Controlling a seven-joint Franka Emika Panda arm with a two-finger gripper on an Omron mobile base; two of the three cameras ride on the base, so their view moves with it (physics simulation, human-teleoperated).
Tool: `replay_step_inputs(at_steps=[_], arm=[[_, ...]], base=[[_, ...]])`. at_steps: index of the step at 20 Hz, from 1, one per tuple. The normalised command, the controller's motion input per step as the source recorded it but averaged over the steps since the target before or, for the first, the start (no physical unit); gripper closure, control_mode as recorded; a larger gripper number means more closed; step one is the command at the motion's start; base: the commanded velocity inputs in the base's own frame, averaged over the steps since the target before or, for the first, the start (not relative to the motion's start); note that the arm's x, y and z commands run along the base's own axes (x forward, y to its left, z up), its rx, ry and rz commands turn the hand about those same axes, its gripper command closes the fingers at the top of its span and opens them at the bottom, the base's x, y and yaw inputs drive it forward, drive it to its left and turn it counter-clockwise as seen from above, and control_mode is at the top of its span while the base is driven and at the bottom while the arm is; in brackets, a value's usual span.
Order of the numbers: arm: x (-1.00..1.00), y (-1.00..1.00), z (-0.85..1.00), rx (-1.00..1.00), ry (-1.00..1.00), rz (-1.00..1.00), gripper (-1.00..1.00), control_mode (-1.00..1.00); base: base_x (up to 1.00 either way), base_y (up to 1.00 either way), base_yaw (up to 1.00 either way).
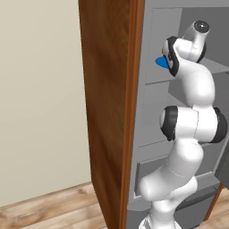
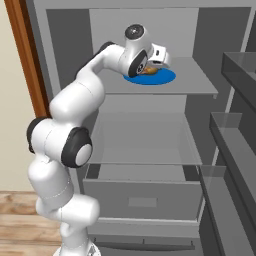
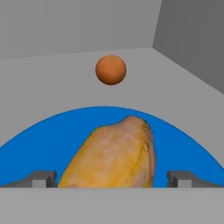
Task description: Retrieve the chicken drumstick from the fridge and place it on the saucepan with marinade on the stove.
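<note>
Fridge [image 2: 210, 45] shelf, blue plate [image 3: 48, 144], chicken drumstick [image 3: 116, 157]

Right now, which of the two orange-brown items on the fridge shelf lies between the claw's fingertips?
The chicken drumstick, the larger knobbly piece lying on the blue plate, between the open claw. The small round orange ball sits farther back, off the plate.

Plain cream wall [image 1: 40, 94] on the left, unbroken. Light wood-plank floor [image 1: 49, 210] runs along its base. Even, flat lighting; no hard shadows on the wall.
</note>
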Motion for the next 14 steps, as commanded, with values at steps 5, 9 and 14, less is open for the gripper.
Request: replay_step_inputs(at_steps=[5, 9, 14], arm=[[0.16, 0.00, -0.09, 0.00, 0.00, 0.00, -1.00, -1.00], [0.08, 0.00, -0.12, 0.00, 0.00, 0.00, -1.00, -1.00], [0.02, 0.00, -0.03, 0.00, 0.00, 0.00, -1.00, -1.00]], base=[[0.00, 0.00, 0.00], [0.00, 0.00, 0.00], [0.00, 0.00, 0.00]])
